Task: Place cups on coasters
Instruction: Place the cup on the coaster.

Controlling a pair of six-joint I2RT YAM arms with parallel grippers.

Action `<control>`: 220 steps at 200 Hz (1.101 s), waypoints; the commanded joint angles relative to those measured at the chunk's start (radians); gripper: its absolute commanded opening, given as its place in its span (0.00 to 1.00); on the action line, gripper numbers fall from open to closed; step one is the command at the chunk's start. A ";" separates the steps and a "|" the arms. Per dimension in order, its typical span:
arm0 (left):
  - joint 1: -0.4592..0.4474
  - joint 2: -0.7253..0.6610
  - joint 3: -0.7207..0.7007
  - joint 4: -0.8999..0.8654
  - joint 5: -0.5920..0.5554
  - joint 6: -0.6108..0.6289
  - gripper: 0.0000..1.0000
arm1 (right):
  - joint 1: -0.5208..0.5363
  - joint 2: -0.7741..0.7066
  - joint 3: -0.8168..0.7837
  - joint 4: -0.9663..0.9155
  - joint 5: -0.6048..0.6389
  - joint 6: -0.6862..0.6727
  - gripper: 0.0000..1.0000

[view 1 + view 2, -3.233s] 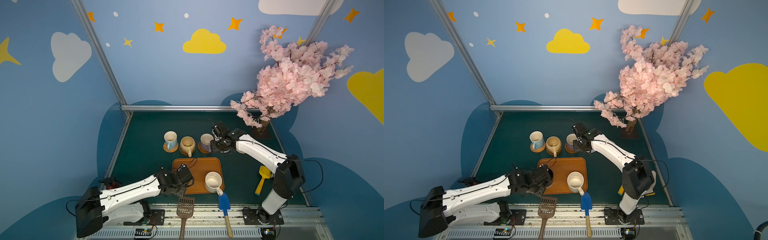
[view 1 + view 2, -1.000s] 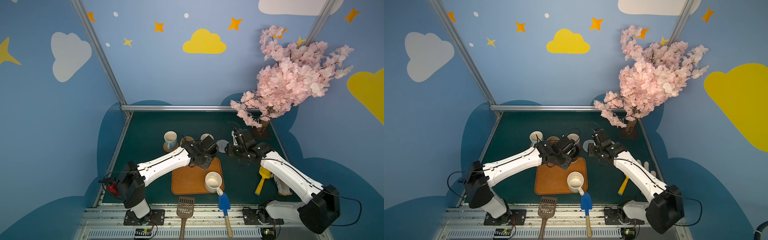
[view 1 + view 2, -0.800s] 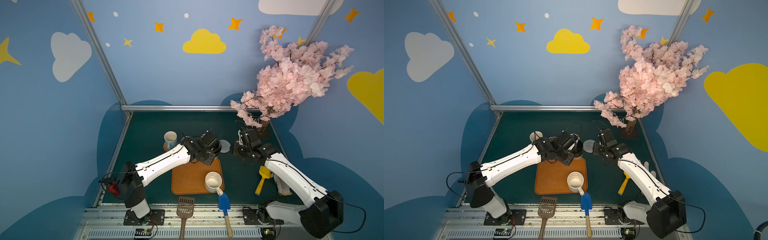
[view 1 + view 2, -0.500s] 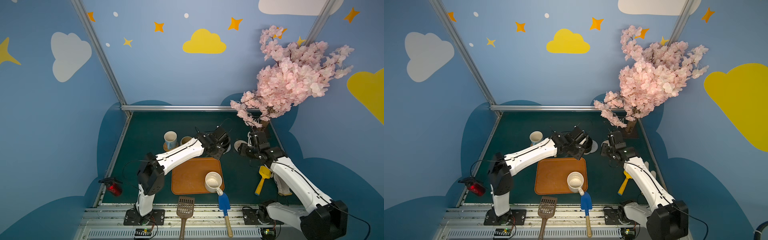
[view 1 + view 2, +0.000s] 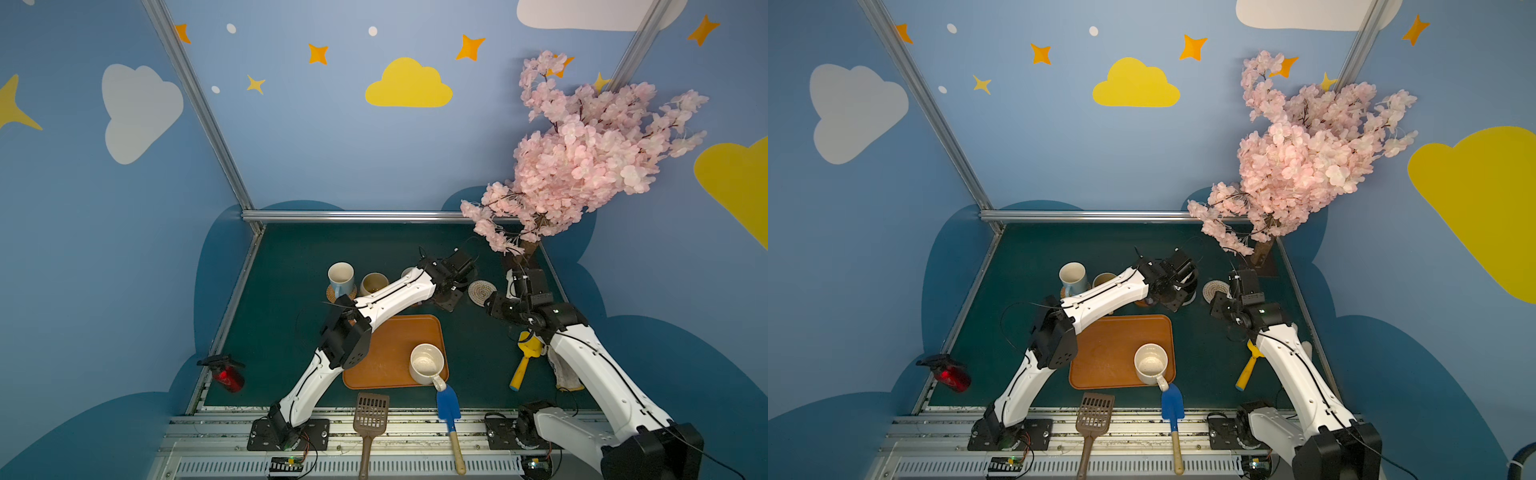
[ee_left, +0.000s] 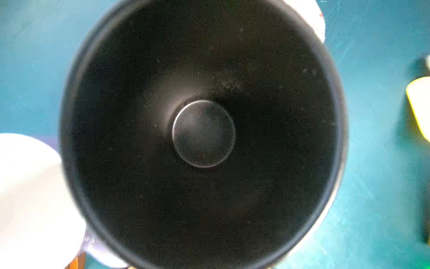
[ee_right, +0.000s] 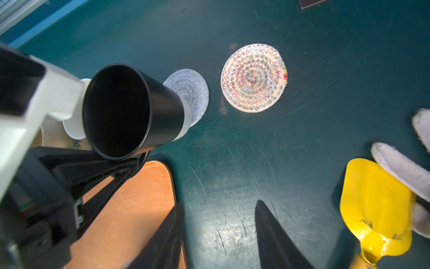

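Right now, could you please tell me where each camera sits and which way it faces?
Top views: high above the robot's bases, looking down at the green table; left arm and right arm show.
Left wrist: on the left arm, looking into the black mug; no robot parts visible.
Right wrist: faces the cream coaster; its open jaws and the left arm show.
Shared: both wrist views show the black mug.

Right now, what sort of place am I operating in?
Likely a staged robot test cell, not a real home: blue walls painted with clouds and stars, an artificial blossom tree, and a green tabletop boxed in by aluminium framing.
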 commanded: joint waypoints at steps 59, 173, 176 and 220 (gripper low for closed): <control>0.020 0.072 0.155 -0.006 -0.047 0.019 0.08 | -0.019 -0.020 -0.031 -0.019 -0.059 -0.016 0.51; 0.011 0.162 0.264 -0.118 -0.030 -0.155 0.11 | -0.019 -0.027 -0.046 -0.016 -0.071 -0.016 0.51; 0.011 0.163 0.265 -0.116 -0.026 -0.155 0.11 | -0.019 -0.029 -0.047 -0.016 -0.072 -0.016 0.51; 0.010 0.186 0.348 -0.121 -0.020 -0.171 0.11 | -0.020 -0.037 -0.057 -0.025 -0.069 -0.023 0.51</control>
